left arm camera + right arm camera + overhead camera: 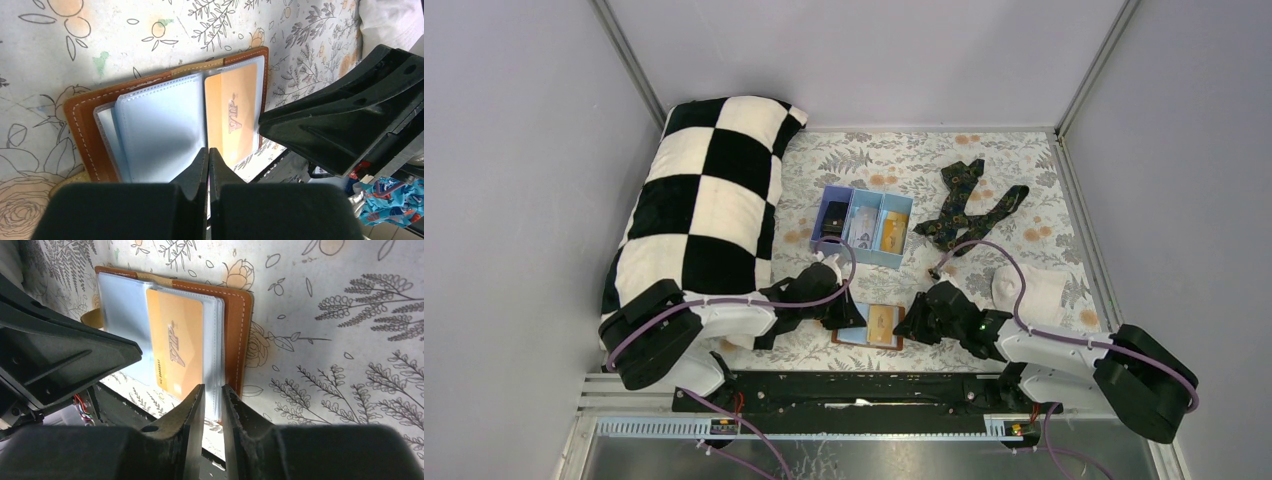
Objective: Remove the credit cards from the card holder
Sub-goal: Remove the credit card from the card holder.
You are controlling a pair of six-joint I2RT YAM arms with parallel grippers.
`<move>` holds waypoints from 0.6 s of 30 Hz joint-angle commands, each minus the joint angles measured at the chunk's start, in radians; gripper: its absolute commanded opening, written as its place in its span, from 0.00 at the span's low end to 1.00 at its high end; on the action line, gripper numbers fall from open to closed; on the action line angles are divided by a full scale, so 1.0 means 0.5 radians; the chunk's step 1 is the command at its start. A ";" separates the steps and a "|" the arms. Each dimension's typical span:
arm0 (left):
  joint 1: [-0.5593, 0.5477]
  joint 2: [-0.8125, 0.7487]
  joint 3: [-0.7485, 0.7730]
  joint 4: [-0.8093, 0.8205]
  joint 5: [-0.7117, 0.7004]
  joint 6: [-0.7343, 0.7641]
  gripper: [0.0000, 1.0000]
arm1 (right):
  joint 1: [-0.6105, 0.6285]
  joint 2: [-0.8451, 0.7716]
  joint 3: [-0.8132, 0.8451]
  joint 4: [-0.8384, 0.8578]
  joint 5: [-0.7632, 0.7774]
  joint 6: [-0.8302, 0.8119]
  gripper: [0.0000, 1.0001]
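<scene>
The brown leather card holder (pixel 871 325) lies open on the floral cloth near the front edge. In the left wrist view the card holder (pixel 85 125) shows pale blue-grey sleeves (pixel 160 130) and a gold-orange VIP credit card (pixel 235 112). My left gripper (pixel 208 150) is shut, its tips over the holder's near edge between sleeve and card. My right gripper (pixel 212 387) stands with jaws a narrow gap apart at the sleeve edge beside the gold card (pixel 175 350). I cannot tell whether it grips the sleeve. Both grippers flank the holder, the left gripper (pixel 844 315) and the right gripper (pixel 914 322).
A light blue three-compartment tray (pixel 845 192) behind the holder carries a black card (pixel 832 222), a pale card (pixel 861 228) and a gold card (pixel 890 230). A dark patterned necktie (pixel 969 205) lies back right, a white cloth (pixel 1029 288) right, a checkered pillow (pixel 709 200) left.
</scene>
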 commanded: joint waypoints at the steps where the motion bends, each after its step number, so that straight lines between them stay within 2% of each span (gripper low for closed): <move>1: 0.019 -0.037 0.123 -0.108 0.026 0.169 0.00 | 0.022 -0.080 -0.040 -0.101 0.005 0.030 0.26; 11: 0.025 -0.045 0.170 -0.090 0.159 0.196 0.00 | 0.022 -0.271 0.113 -0.197 0.023 -0.013 0.26; 18: 0.026 0.000 0.148 0.061 0.221 0.093 0.28 | 0.022 -0.056 0.153 -0.027 -0.057 -0.030 0.26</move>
